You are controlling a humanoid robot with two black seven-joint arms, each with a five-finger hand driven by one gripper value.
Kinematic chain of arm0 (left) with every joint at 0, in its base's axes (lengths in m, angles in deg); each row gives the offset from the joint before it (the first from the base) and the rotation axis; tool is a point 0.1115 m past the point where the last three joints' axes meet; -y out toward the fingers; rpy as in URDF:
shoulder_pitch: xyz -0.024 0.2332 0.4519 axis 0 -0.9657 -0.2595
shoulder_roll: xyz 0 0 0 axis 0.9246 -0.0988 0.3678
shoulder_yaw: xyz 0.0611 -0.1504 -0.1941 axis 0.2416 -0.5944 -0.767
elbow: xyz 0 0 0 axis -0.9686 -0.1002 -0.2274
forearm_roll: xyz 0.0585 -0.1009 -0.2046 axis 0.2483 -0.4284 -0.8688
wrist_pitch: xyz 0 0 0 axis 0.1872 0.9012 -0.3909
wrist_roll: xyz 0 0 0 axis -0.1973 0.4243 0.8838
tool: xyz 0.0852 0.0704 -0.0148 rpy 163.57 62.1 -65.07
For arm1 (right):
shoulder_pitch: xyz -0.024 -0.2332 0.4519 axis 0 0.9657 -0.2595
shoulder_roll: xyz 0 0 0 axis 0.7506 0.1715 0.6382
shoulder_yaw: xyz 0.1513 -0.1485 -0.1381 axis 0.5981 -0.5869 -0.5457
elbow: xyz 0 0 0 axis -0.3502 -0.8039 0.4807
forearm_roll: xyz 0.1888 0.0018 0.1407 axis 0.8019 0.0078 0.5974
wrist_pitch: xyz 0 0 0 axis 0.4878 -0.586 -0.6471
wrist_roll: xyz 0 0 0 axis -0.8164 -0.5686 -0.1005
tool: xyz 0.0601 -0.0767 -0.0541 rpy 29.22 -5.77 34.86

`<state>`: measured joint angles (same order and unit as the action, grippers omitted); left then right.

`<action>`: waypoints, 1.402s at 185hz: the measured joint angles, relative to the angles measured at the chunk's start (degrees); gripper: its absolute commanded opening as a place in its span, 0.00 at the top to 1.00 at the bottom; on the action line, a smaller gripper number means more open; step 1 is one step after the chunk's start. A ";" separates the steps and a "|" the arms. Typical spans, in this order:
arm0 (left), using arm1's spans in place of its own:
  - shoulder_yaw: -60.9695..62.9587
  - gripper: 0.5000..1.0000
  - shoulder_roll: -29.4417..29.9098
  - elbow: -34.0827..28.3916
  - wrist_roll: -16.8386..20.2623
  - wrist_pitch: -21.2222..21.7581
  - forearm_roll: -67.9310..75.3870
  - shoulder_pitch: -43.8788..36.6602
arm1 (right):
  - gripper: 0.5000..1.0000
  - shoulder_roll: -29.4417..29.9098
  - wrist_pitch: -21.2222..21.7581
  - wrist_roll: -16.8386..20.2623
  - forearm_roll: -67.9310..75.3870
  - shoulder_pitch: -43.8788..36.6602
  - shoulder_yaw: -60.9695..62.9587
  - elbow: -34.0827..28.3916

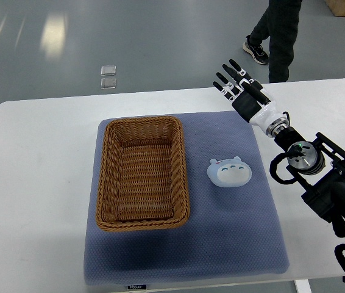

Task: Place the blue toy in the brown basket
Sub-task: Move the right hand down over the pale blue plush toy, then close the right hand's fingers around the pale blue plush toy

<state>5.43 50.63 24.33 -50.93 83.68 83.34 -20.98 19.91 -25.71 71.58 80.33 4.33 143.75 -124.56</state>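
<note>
Blue toy (230, 171) on the mat's (221, 244) right half, beside the brown basket (142, 173).
We see the right hand (241, 85) well apart at the table's (38, 183) far edge, fingers extended, empty.

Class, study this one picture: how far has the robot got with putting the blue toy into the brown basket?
Done: nothing yet. The brown basket holds nothing, and the blue toy lies on the blue mat just right of it. In hand: nothing; the right hand is open, above the table's far side, beyond the toy. Left: reach, grasp, lift, and place it in the basket.
</note>
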 measured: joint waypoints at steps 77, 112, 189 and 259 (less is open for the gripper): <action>0.00 0.00 0.00 -0.04 0.03 -0.10 0.00 -0.01 | 0.18 -20.95 -0.05 3.81 -26.89 -17.75 -32.83 -15.22; 0.00 0.00 0.00 -0.06 0.03 -0.15 0.00 0.00 | 0.18 -29.21 -0.03 5.83 -34.77 -30.07 -50.94 -23.82; 0.09 0.00 0.00 -0.10 0.03 -0.09 0.00 -0.01 | 0.19 -34.99 -0.71 11.67 -38.94 -33.48 -58.87 -34.88; 0.09 0.00 0.00 -0.06 0.03 -0.07 0.00 -0.01 | 0.19 -34.46 -5.51 12.87 -38.33 -30.51 -59.23 -36.22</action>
<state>5.52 50.63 24.28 -50.91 83.60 83.34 -20.98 -14.55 -31.22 84.45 42.00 -26.18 84.52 -160.78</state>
